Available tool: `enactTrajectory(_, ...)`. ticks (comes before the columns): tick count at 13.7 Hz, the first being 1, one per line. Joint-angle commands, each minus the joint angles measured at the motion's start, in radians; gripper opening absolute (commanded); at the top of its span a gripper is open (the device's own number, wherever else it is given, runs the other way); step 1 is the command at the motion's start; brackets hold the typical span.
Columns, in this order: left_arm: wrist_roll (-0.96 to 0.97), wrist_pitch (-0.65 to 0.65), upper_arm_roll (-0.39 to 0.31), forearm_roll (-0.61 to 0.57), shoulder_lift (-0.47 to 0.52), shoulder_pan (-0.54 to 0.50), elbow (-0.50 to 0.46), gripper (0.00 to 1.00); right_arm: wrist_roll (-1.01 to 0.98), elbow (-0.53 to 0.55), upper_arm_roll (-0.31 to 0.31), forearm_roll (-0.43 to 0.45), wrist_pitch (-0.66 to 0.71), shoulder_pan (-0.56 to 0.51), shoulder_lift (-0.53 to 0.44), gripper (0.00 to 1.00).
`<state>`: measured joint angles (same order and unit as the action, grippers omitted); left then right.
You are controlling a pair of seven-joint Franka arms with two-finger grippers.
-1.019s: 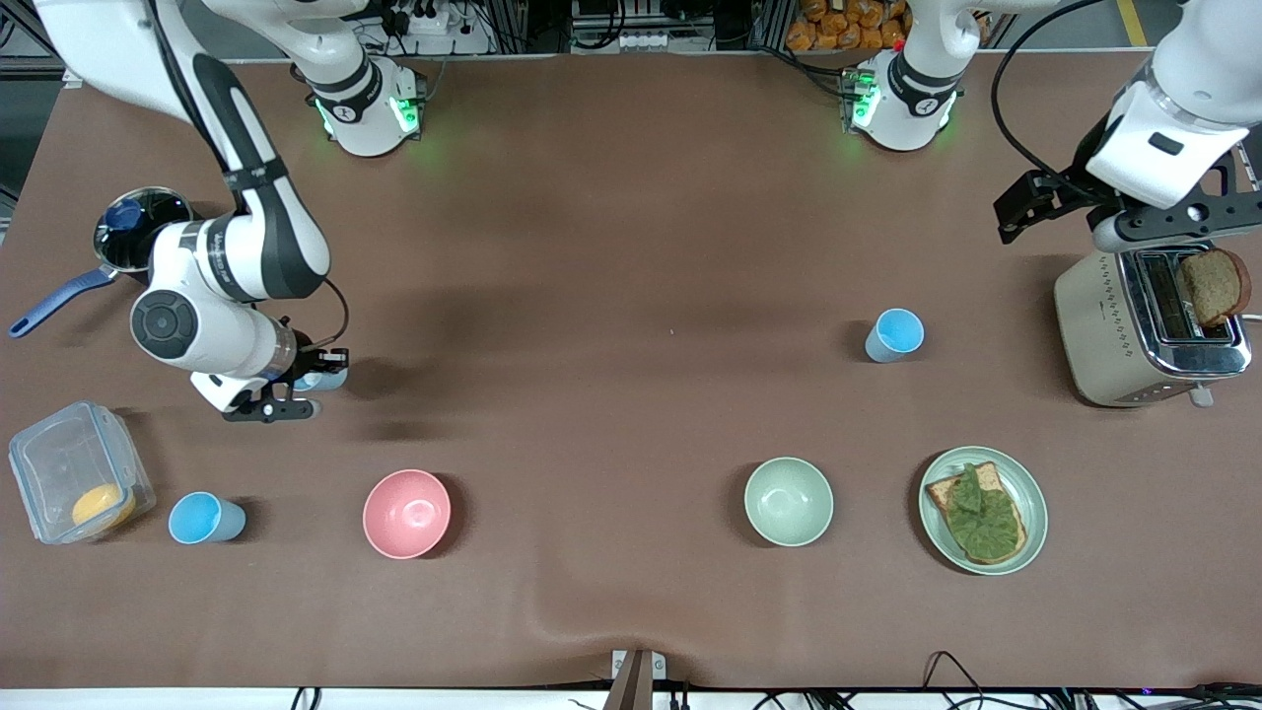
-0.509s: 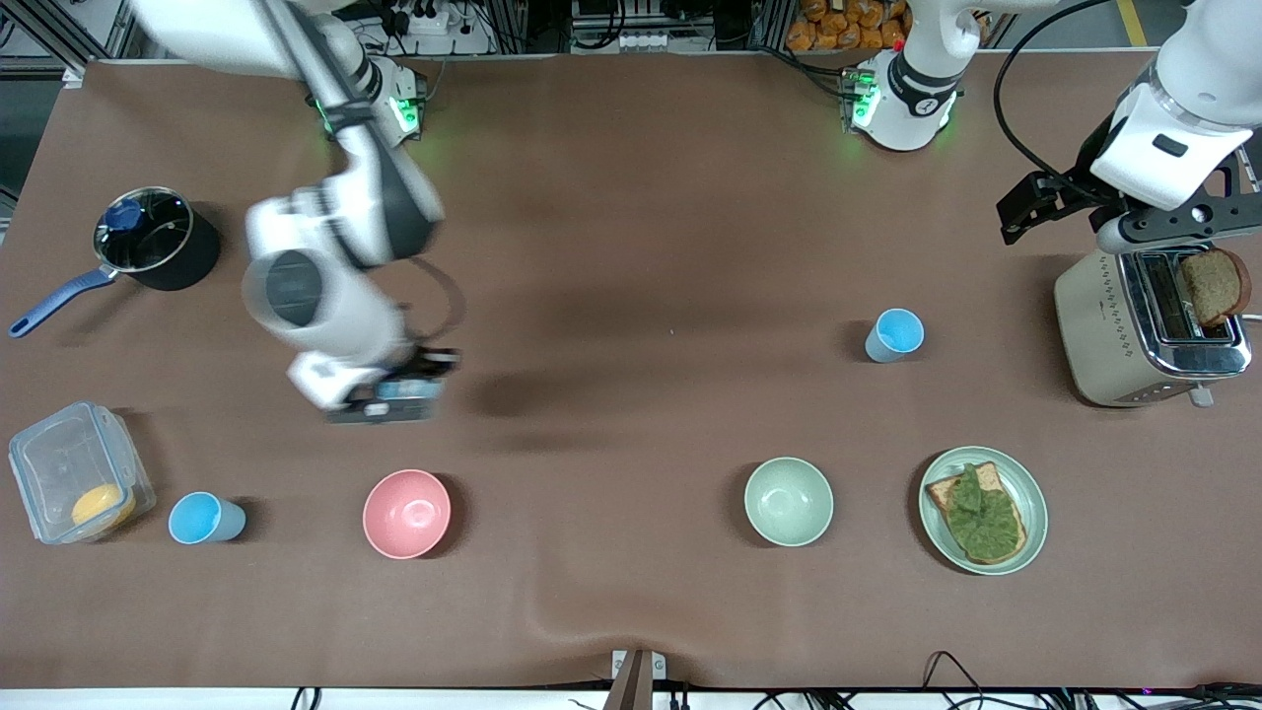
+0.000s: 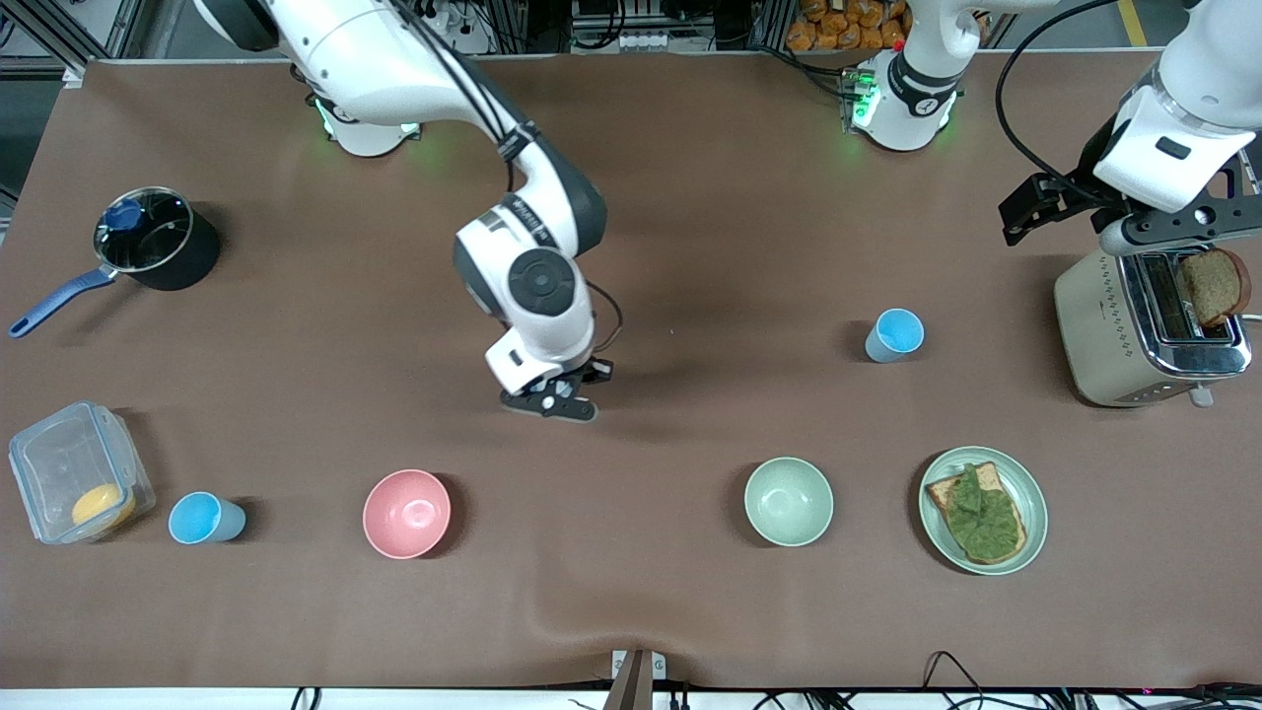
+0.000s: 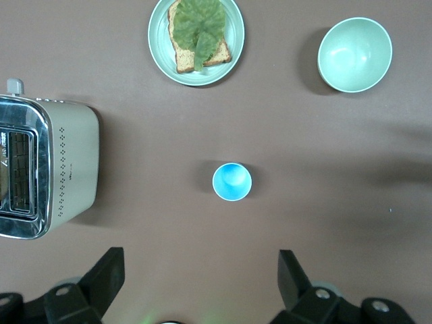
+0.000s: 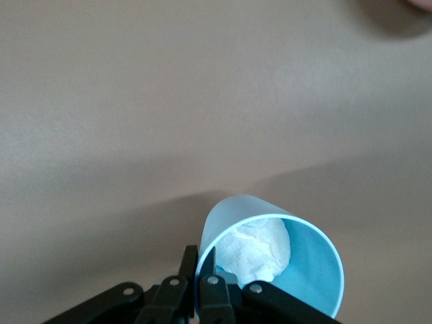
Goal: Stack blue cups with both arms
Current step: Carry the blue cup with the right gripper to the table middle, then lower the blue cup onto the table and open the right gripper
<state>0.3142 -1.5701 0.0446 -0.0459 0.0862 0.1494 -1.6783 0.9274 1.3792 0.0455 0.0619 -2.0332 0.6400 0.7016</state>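
One blue cup (image 5: 270, 260) is up in the air, pinched at its rim by the right gripper (image 3: 557, 394) over the middle of the table (image 3: 690, 611); something white, maybe a crumpled tissue, sits inside it. A second cup (image 3: 895, 335) stands upright toward the left arm's end, well apart from the carried one. A third cup (image 3: 205, 519) waits near the front edge, just beside the clear plastic box (image 3: 77, 471). So nothing is nested yet: one cup lifted, the stacking itself still to come. The left gripper (image 4: 202, 287) hangs high over the table beside the toaster (image 3: 1149, 325) with its jaws spread wide and empty, the second cup plainly in its sights. That arm waits.
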Motion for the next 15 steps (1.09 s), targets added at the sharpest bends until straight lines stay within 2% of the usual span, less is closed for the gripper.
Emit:
enactTrajectory(1,0.003,0.013,0.006,0.001,0.003,-0.010,0.006,1.00,0.085,-0.034,-0.012,0.016,0.021,0.043,0.044,0.00)
enactTrajectory(9,0.003,0.013,0.006,0.001,0.001,-0.010,0.006,1.00,0.148,-0.034,-0.004,0.003,-0.036,0.089,0.104,0.00)
enactTrajectory(12,0.003,0.013,0.006,0.001,0.003,-0.011,0.006,1.00,0.153,-0.034,-0.004,-0.060,-0.050,0.107,0.105,0.00)
enactTrajectory(14,0.005,0.013,0.006,0.001,0.001,-0.010,0.006,1.00,0.151,-0.034,-0.004,-0.059,-0.050,0.107,0.108,0.00)
enactTrajectory(15,0.003,0.013,0.006,0.001,0.001,-0.011,0.006,1.00,0.150,-0.035,-0.004,-0.062,-0.048,0.104,0.108,0.12)
